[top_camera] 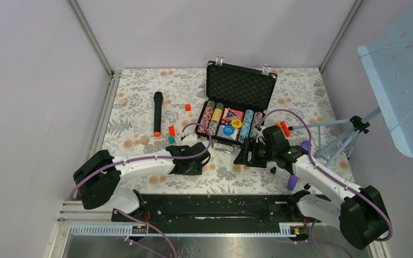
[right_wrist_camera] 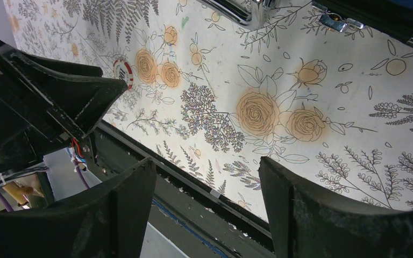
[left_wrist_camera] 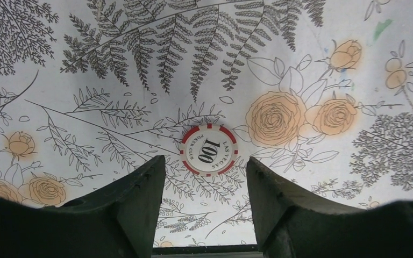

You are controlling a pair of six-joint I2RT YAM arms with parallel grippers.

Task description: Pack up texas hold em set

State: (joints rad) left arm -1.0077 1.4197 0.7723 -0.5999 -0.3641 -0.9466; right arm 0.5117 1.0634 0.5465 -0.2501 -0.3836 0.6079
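The top camera sits above and behind the arm bases, looking down from far enough to take in the whole floral desk [top_camera: 140, 102], the left arm [top_camera: 140, 164], the right arm [top_camera: 322, 177] and the open briefcase [top_camera: 240, 86] at the far side. The left wrist camera is close over the desk, facing down past its own jaws at a chip [left_wrist_camera: 209, 150]. The right wrist camera, low and tilted, looks leftward across the desk. It shares that chip and the left arm's jaws with the left wrist view, and the briefcase's front edge with the top view.

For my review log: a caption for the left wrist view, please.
Left gripper open over the floral cloth, a red-and-white 100 chip lying flat just ahead of its fingertips.
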